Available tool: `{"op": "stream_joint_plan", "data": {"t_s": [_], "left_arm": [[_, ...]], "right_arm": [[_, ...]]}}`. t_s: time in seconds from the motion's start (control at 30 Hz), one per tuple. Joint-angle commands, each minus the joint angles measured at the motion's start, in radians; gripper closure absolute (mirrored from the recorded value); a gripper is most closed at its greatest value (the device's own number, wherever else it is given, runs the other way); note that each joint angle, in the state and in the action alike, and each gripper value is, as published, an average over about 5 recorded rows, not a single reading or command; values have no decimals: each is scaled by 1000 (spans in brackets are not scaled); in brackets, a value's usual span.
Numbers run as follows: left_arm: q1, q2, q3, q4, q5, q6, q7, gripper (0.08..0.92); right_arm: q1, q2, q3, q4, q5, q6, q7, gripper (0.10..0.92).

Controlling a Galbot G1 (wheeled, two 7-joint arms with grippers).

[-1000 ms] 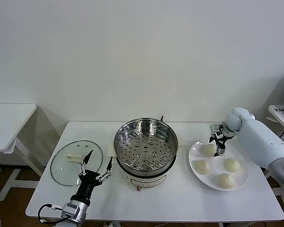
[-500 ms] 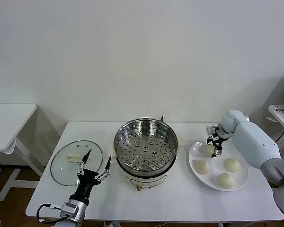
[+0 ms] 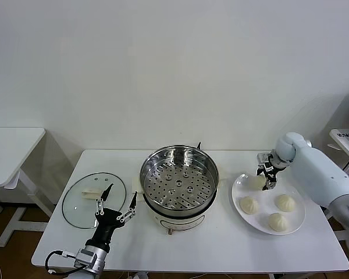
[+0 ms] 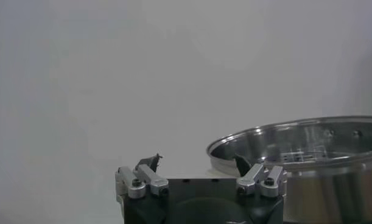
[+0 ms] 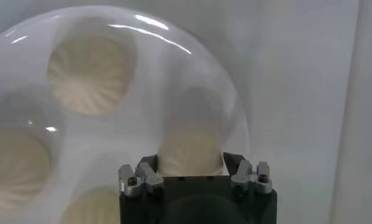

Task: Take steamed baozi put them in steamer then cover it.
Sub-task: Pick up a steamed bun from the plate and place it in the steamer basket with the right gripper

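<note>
My right gripper point(image 3: 268, 181) point(image 5: 190, 159) is shut on one steamed baozi point(image 3: 256, 182) point(image 5: 190, 149) at the far left part of the white plate point(image 3: 238, 190) point(image 5: 137, 125), a finger against each side of it. Three more off-white baozi point(image 3: 248, 204) point(image 3: 285, 202) point(image 3: 277, 221) lie on the same plate. The shiny steamer point(image 3: 179, 181) point(image 4: 332, 189) stands mid-table, its perforated tray bare. My left gripper point(image 3: 121, 192) point(image 4: 196, 161) waits open just left of the steamer, holding nothing.
A round glass lid point(image 3: 81, 209) with a white handle point(image 3: 92, 193) lies flat on the table left of the steamer. A second table point(image 3: 11, 145) stands farther left. The table's right edge runs just beyond the plate.
The right gripper's jaws have closed in on the baozi, and the arm swayed slightly left and back. The left arm has stayed put.
</note>
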Motion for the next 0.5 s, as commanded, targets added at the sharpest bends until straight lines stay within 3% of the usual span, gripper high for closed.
{"op": "stream_joint_plan", "data": {"t_s": [0.03, 0.27, 0.5], "left_arm": [[3, 4, 5, -13, 0, 6, -4, 177], [10, 12, -2, -26, 1, 10, -3, 177], [11, 14, -16, -34, -2, 15, 0, 177]], "right_arm": [[211, -200, -233, 268, 280, 85, -50, 307], [594, -233, -544, 510, 413, 252, -148, 313], [858, -63, -707, 649, 406, 385, -165, 313]]}}
